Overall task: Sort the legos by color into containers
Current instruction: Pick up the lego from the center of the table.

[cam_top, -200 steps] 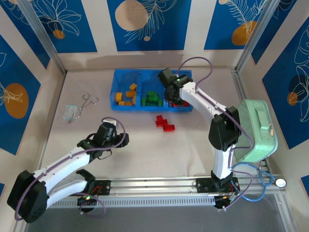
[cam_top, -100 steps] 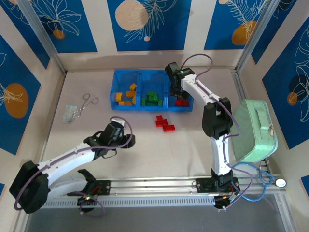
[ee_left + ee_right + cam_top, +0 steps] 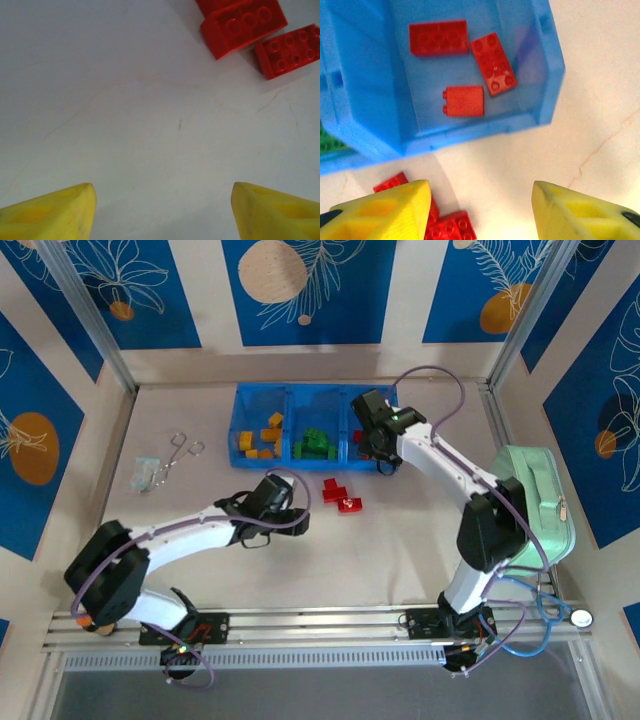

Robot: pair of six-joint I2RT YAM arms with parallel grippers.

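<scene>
Your left claw (image 3: pixel 162 195) is hovering low over the bare table (image 3: pixel 400 540). Its fingers are standing apart with nothing between them. The loose red bricks (image 3: pixel 341 496) are lying just ahead of it and to its right, crowded close together and outside the tray (image 3: pixel 285 462).

The step in hand is probably fetching one of those bricks. You are wanting to centre the claw over a single brick and set the fingers across its short sides. Come down far enough from its neighbours that you are not pinching two at once. Your right claw (image 3: pixel 481 190) is hanging over the tray's near wall, fingers apart and empty. It is sitting close to the loose bricks too, so be holding it out of the left arm's way.

In the tray:
- The left compartment (image 3: pixel 255 405) is holding orange bricks (image 3: pixel 262 440).
- The middle compartment (image 3: pixel 318 405) is holding green bricks (image 3: pixel 317 443).
- The right compartment (image 3: pixel 415 75) is holding three red bricks (image 3: pixel 464 101), lying flat.
</scene>
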